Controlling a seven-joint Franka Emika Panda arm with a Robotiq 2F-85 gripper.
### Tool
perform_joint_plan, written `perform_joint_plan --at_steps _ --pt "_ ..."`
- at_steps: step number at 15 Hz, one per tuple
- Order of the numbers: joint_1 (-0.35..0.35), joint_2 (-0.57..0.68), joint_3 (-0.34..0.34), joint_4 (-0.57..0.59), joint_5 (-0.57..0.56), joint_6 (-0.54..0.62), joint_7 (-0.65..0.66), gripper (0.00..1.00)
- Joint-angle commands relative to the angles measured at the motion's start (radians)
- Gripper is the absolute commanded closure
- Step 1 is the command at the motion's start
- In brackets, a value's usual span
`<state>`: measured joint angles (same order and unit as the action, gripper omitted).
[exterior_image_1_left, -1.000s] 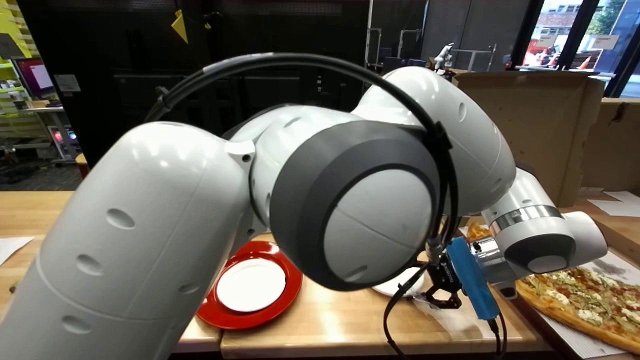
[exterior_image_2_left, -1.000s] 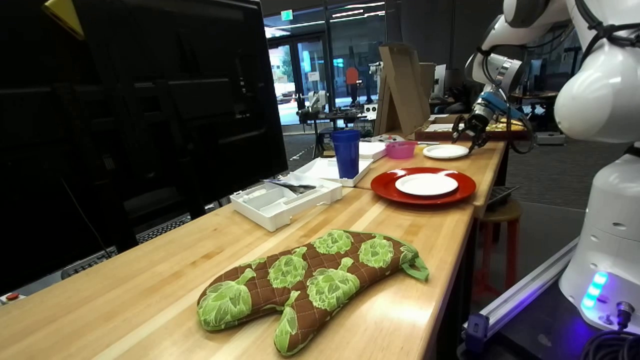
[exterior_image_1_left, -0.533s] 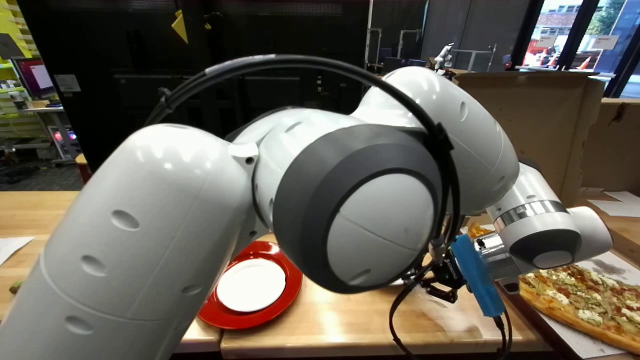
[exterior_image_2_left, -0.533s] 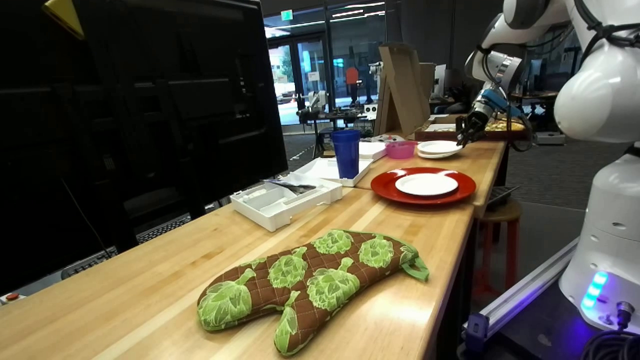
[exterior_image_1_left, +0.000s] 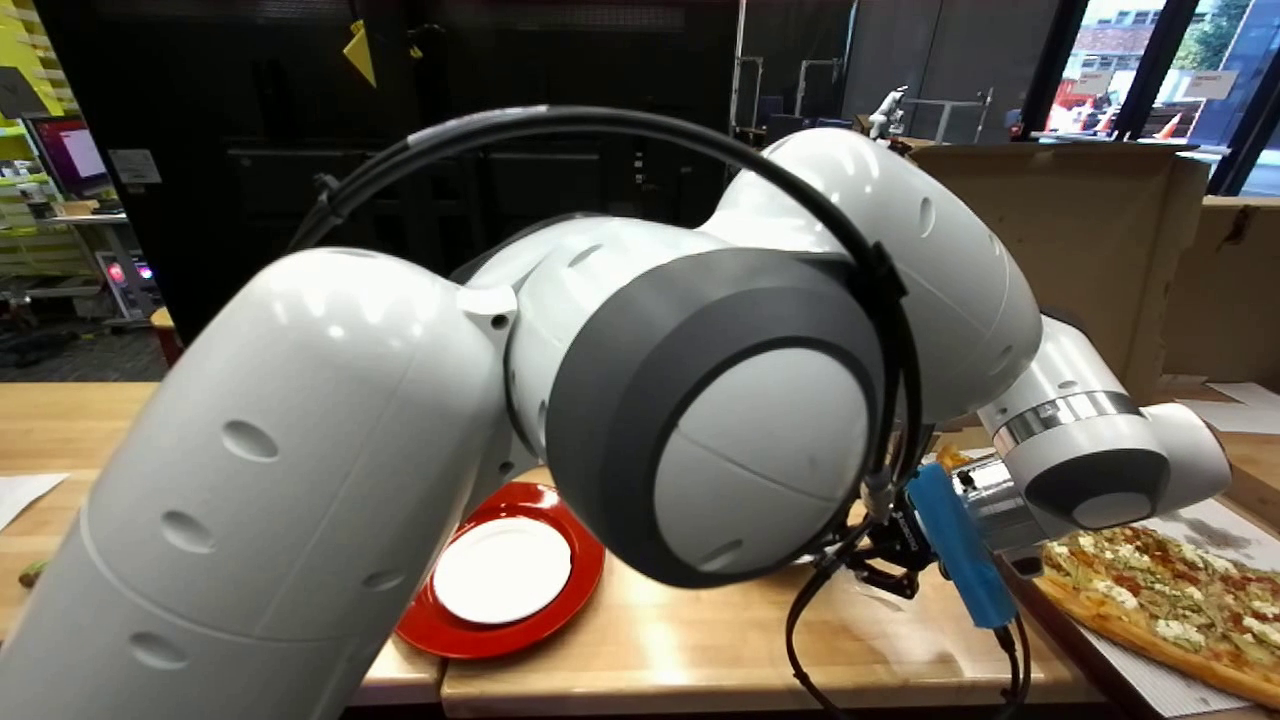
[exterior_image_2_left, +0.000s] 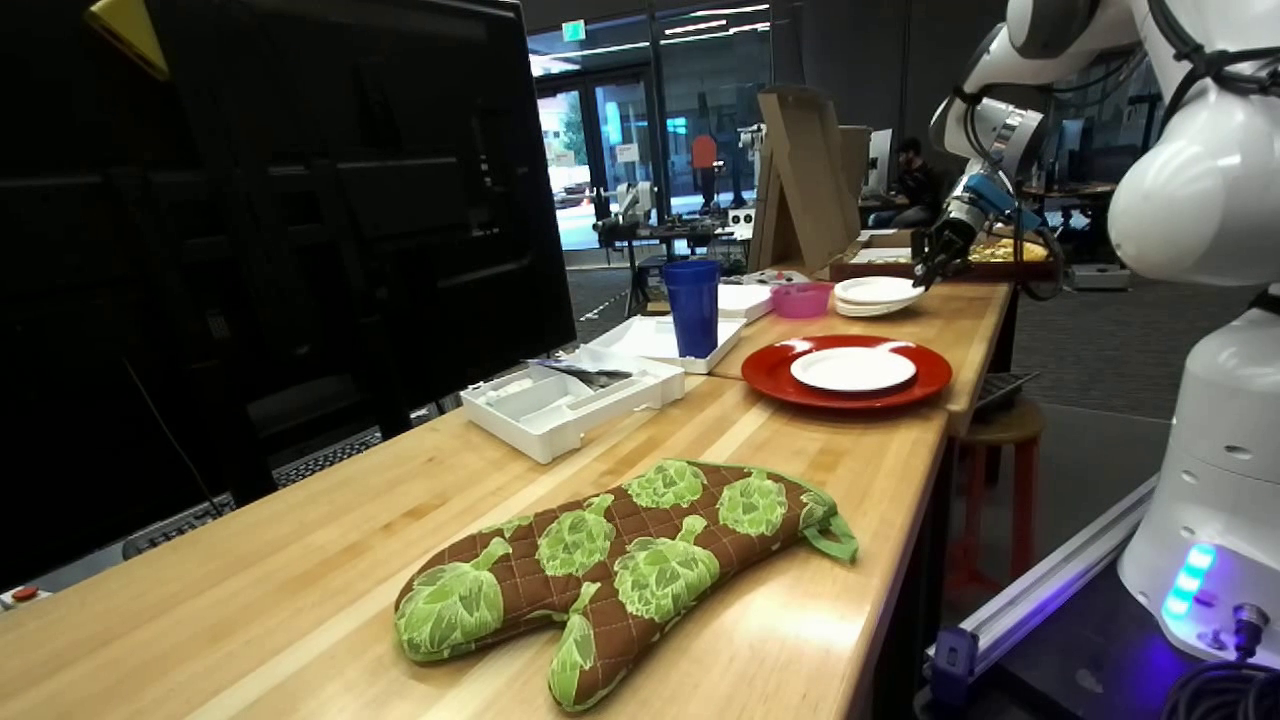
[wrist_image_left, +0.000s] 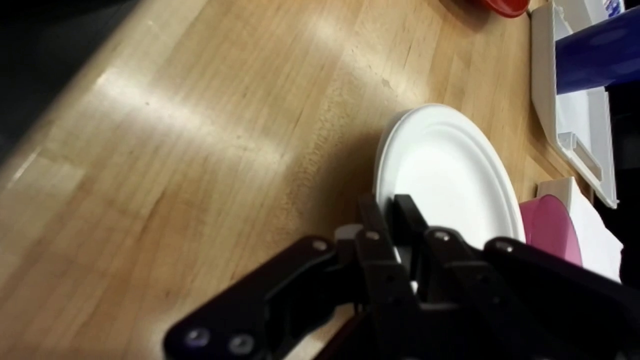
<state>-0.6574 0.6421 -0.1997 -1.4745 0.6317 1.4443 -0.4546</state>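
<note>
My gripper (wrist_image_left: 386, 202) is shut on the near rim of a white plate (wrist_image_left: 452, 170), one finger outside the rim and the other over its inner face. In an exterior view the gripper (exterior_image_2_left: 922, 280) reaches down to that plate's right edge; the plate (exterior_image_2_left: 878, 290) is slightly tilted, with more white rim showing just beneath it. Whether one plate or more is pinched, I cannot tell. In an exterior view the arm hides most of that plate. Nearer the base, a smaller white plate (exterior_image_2_left: 853, 369) lies on a red plate (exterior_image_2_left: 762, 378).
A pink bowl (wrist_image_left: 550, 225) stands close beside the held plate. Farther along are a blue cup (exterior_image_2_left: 692, 310), a white tray (exterior_image_2_left: 560, 410) and an oven mitt (exterior_image_2_left: 640, 560). An open pizza box with pizza (exterior_image_1_left: 1170, 600) lies beyond the gripper. A person (exterior_image_2_left: 915, 190) sits in the background.
The jaws have gone from wide open to shut on the plate's rim. The plate has shifted away from the table's near edge, and its rim has risen a little.
</note>
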Motion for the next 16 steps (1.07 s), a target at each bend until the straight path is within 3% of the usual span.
perform_joint_plan --at_steps 1,16 --pt "-0.023 -0.002 0.023 0.016 0.002 -0.036 -0.022 0.97" --pt "-0.014 -0.107 0.035 -0.008 -0.002 -0.141 -0.219 0.97"
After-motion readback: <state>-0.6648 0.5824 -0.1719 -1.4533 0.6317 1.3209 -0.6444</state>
